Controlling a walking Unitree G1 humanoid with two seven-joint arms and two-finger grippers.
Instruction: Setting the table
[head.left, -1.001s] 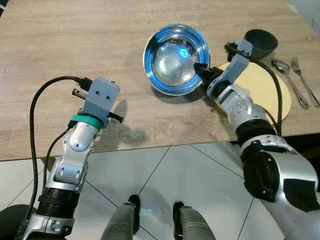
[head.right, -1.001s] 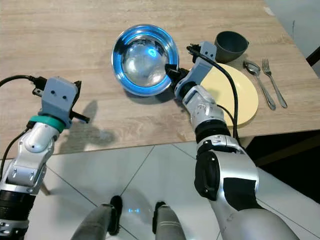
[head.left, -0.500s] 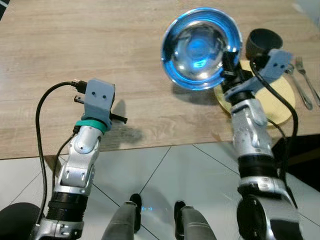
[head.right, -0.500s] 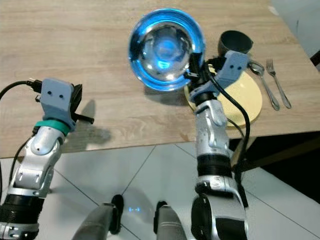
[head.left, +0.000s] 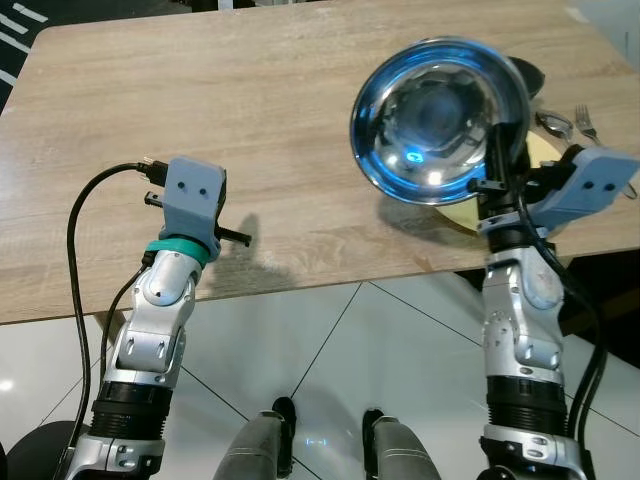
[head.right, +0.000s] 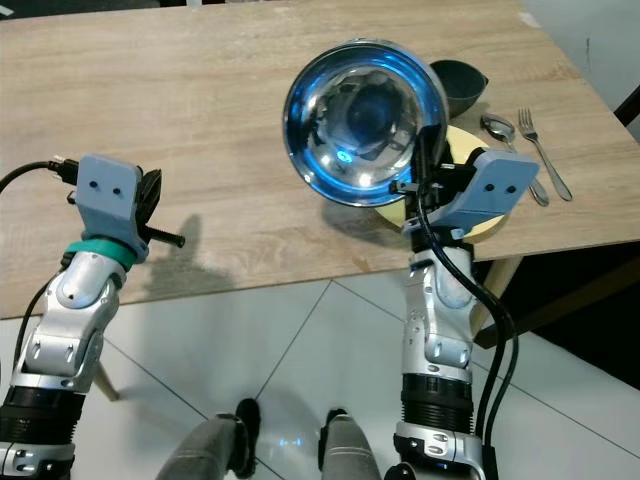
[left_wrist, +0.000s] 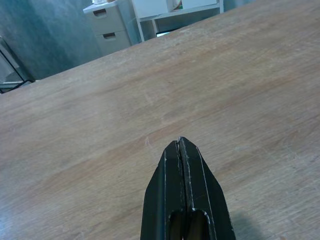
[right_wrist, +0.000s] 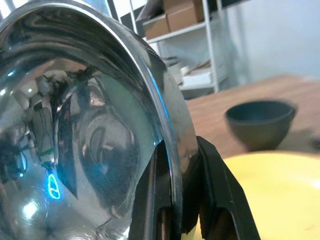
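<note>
A shiny steel bowl (head.right: 365, 120) is held tilted in the air above the wooden table (head.left: 250, 100), partly over a yellow plate (right_wrist: 270, 195). My right gripper (right_wrist: 175, 200) is shut on the bowl's rim, one finger inside and one outside. Beyond the plate sits a dark grey bowl (head.right: 462, 80). A spoon (head.right: 497, 126) and a fork (head.right: 540, 145) lie to the right of the plate. My left gripper (left_wrist: 180, 145) hovers low over the bare table near its front edge on the left, its fingers pressed together with nothing between them.
The table's front edge runs across just ahead of my arms, with white tiled floor (head.left: 330, 380) below. A table leg (head.right: 500, 285) stands under the right corner. Beyond the table, in the left wrist view, are grey drawers (left_wrist: 107, 25).
My right gripper has lifted the steel bowl off the table and carried it right, over the yellow plate, tilting it. The left gripper has stayed in place. The camera has shifted a little.
</note>
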